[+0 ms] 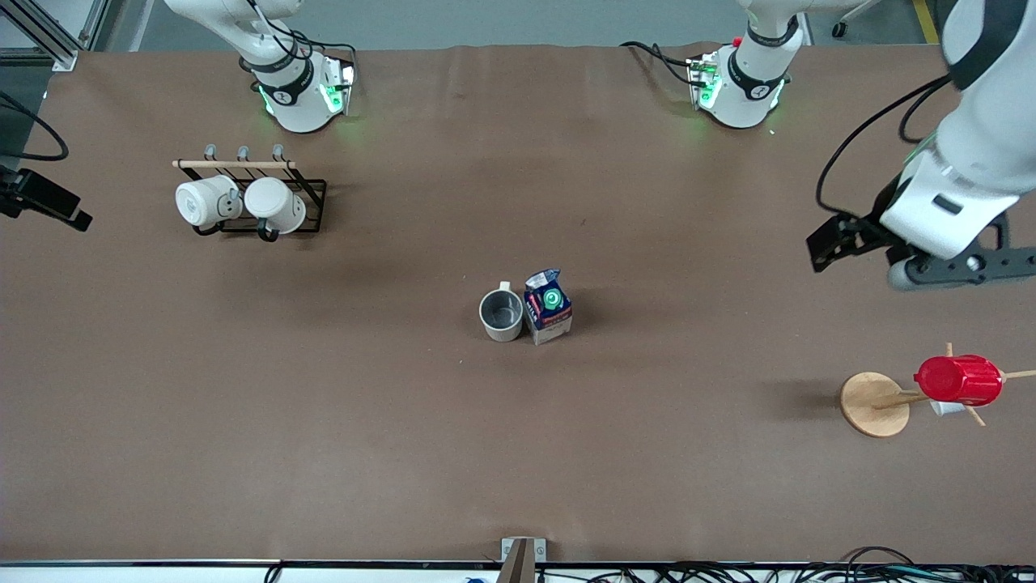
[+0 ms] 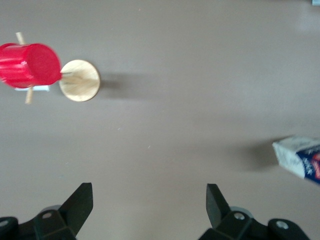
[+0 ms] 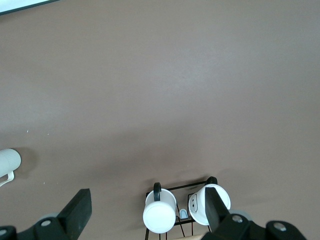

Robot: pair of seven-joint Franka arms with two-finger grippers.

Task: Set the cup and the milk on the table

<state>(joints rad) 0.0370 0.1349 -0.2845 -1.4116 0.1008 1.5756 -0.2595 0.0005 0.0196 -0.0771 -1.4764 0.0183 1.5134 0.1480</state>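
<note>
The off-white cup (image 1: 501,315) stands upright on the brown table (image 1: 518,453) near its middle, grey inside showing, handle pointing toward the robots. The blue and white milk (image 1: 548,307) stands upright touching the cup, on the side toward the left arm's end. My left gripper (image 2: 150,200) is open and empty, up in the air over bare table near the left arm's end (image 1: 963,263); its view shows part of the milk (image 2: 300,157). My right gripper (image 3: 147,205) is open and empty over the mug rack; its view shows the cup's edge (image 3: 7,162).
A black wire rack (image 1: 312,202) holding two white mugs (image 1: 243,202) stands toward the right arm's end, farther from the front camera than the cup. A round wooden disc stand (image 1: 874,403) carrying a red ribbed cup (image 1: 959,379) stands toward the left arm's end.
</note>
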